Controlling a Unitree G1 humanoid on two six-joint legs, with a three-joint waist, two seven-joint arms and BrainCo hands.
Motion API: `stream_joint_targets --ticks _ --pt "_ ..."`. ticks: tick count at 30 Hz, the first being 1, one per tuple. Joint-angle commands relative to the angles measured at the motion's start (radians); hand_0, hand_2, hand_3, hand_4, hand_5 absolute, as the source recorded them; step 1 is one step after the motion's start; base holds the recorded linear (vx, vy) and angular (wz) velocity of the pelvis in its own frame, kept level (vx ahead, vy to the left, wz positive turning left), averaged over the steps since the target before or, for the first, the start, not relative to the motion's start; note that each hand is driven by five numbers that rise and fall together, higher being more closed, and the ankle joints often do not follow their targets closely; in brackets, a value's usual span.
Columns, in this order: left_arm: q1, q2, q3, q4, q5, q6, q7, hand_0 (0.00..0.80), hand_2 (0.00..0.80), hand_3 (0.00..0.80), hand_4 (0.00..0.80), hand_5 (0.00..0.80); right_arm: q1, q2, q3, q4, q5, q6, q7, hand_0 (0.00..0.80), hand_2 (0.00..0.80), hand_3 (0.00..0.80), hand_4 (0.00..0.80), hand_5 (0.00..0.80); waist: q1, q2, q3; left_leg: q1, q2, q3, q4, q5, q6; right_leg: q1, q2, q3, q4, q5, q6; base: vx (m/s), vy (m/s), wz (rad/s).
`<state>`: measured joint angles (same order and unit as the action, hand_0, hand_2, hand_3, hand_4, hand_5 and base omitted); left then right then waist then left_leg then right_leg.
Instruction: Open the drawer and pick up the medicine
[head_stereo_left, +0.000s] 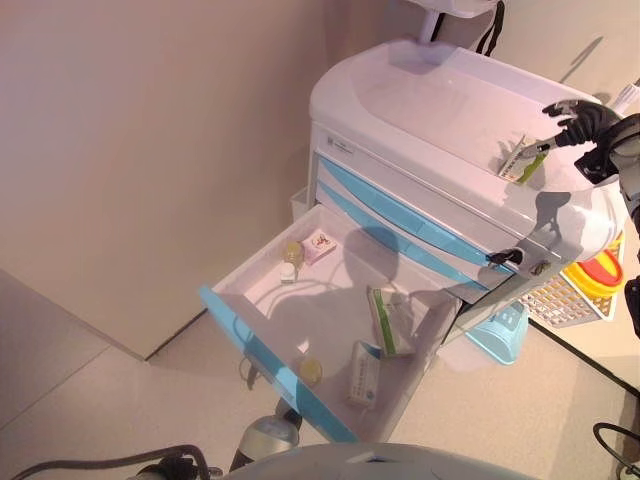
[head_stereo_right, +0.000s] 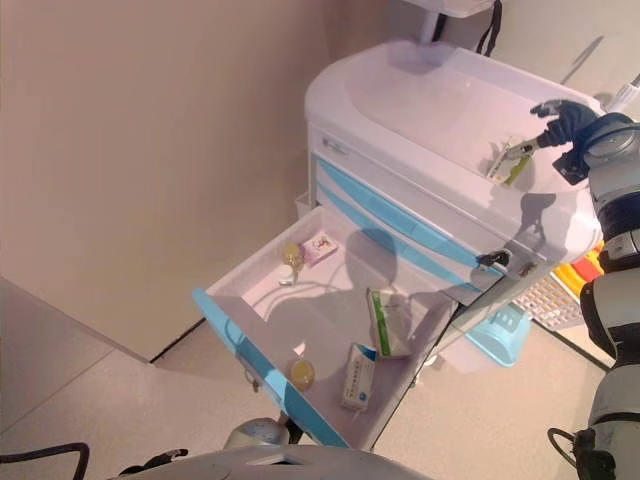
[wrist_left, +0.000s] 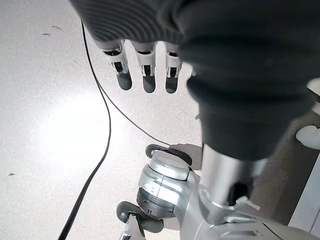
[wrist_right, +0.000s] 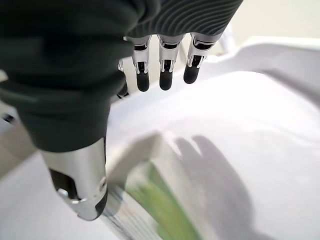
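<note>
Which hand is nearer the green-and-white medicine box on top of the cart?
Right. The right hand is at the medicine box on the cart top; the left hand hangs low over the floor.

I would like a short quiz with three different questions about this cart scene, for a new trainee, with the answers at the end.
1. True or false: the drawer of the white cart is pulled open.
2. Where is the green-and-white medicine box that the right hand is next to?
A. inside the drawer
B. on the cart's top
C. on the floor
3. Fill in: the left hand hangs over the ____ with straight fingers and holds nothing.

Key
1. True. Other boxes and two small bottles lie inside it.
2. B. The box lies on the cart's top, near its right end.
3. floor
</note>
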<state>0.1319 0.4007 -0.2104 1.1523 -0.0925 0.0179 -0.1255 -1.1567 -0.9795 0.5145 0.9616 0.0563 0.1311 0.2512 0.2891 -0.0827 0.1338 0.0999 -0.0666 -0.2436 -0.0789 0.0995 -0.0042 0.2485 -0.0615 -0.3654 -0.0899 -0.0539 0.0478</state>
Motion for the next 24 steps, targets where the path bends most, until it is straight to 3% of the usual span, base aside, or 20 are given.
stream_joint_targets --ticks 1,9,14,17,19,21,22,23,24 --pt "0.024 0.040 -0.054 -0.005 0.034 -0.018 -0.008 0.000 0.000 0.000 0.000 0.000 -0.104 -0.098 0.038 -0.111 0.082 -0.064 -0.110 0.000 0.000 0.000 0.000 0.000 0.003 -0.025 -0.045 0.058 -0.024 0.072 0.016 -0.134 0.025 -0.073 -0.048 0.104 0.094 0.026 0.048 -0.042 -0.042 -0.02" --pt "0.014 0.051 -0.055 -0.001 0.056 -0.024 -0.018 0.000 0.000 0.000 0.000 0.000 -0.103 -0.181 0.020 -0.304 0.271 -0.096 -0.203 0.000 0.000 0.000 0.000 0.000 -0.066 -0.028 -0.058 0.059 -0.018 0.133 0.025 -0.152 0.027 -0.092 -0.044 0.155 0.095 0.027 0.051 -0.085 -0.054 -0.14" --pt "-0.007 0.043 -0.071 -0.005 0.069 -0.048 -0.026 0.000 0.000 0.000 0.000 0.000 0.047 -0.185 -0.195 -0.428 0.406 -0.120 -0.464 0.000 0.000 0.000 0.000 0.000 -0.117 -0.017 -0.063 0.053 -0.014 0.184 0.051 -0.177 0.030 -0.110 -0.042 0.196 0.099 0.028 0.056 -0.135 -0.064 -0.32" --pt "-0.020 0.027 -0.091 -0.057 0.093 -0.038 -0.022 0.000 0.000 0.000 0.000 0.000 0.319 -0.088 -0.465 -0.589 0.397 -0.150 -0.594 0.000 0.000 0.000 0.000 0.000 -0.159 0.005 -0.063 0.046 -0.013 0.214 0.068 -0.188 0.036 -0.127 -0.039 0.230 0.094 0.039 0.058 -0.134 -0.043 -0.29" --pt "-0.023 0.020 -0.113 -0.097 0.157 -0.049 -0.010 0.000 0.000 0.000 0.000 0.000 0.536 0.037 -0.605 -0.700 0.333 -0.188 -0.639 0.000 0.000 0.000 0.000 0.000 -0.188 0.024 -0.060 0.047 -0.010 0.231 0.068 -0.194 0.039 -0.134 -0.034 0.259 0.082 0.047 0.059 -0.104 -0.022 -0.45" --pt "-0.018 0.022 -0.142 -0.150 0.208 -0.045 0.004 0.000 0.000 0.000 0.000 0.000 0.708 0.153 -0.668 -0.767 0.272 -0.234 -0.670 0.000 0.000 0.000 0.000 0.000 -0.215 0.041 -0.056 0.050 -0.006 0.250 0.062 -0.197 0.041 -0.140 -0.027 0.286 0.069 0.058 0.062 -0.057 -0.016 -0.56" --pt "-0.018 0.023 -0.143 -0.150 0.208 -0.045 0.004 0.000 0.000 0.000 0.000 0.000 0.711 0.154 -0.671 -0.770 0.271 -0.233 -0.670 0.000 0.000 0.000 0.000 0.000 -0.213 0.040 -0.057 0.050 -0.006 0.251 0.062 -0.197 0.041 -0.140 -0.027 0.287 0.068 0.058 0.062 -0.059 -0.021 -0.68" --pt "-0.012 0.021 -0.162 -0.191 0.232 -0.031 0.010 0.000 0.000 0.000 0.000 0.000 0.852 0.260 -0.682 -0.809 0.198 -0.295 -0.684 0.000 0.000 0.000 0.000 0.000 -0.244 0.056 -0.048 0.053 -0.001 0.268 0.056 -0.197 0.041 -0.145 -0.023 0.309 0.054 0.070 0.066 -0.052 -0.020 -0.61" --pt "-0.012 0.021 -0.170 -0.203 0.241 -0.026 0.006 0.000 0.000 0.000 0.000 0.000 0.926 0.309 -0.689 -0.828 0.181 -0.320 -0.678 0.000 0.000 0.000 0.000 0.000 -0.262 0.064 -0.046 0.051 0.004 0.284 0.054 -0.196 0.041 -0.152 -0.021 0.321 0.050 0.075 0.069 -0.057 -0.028 -0.56"
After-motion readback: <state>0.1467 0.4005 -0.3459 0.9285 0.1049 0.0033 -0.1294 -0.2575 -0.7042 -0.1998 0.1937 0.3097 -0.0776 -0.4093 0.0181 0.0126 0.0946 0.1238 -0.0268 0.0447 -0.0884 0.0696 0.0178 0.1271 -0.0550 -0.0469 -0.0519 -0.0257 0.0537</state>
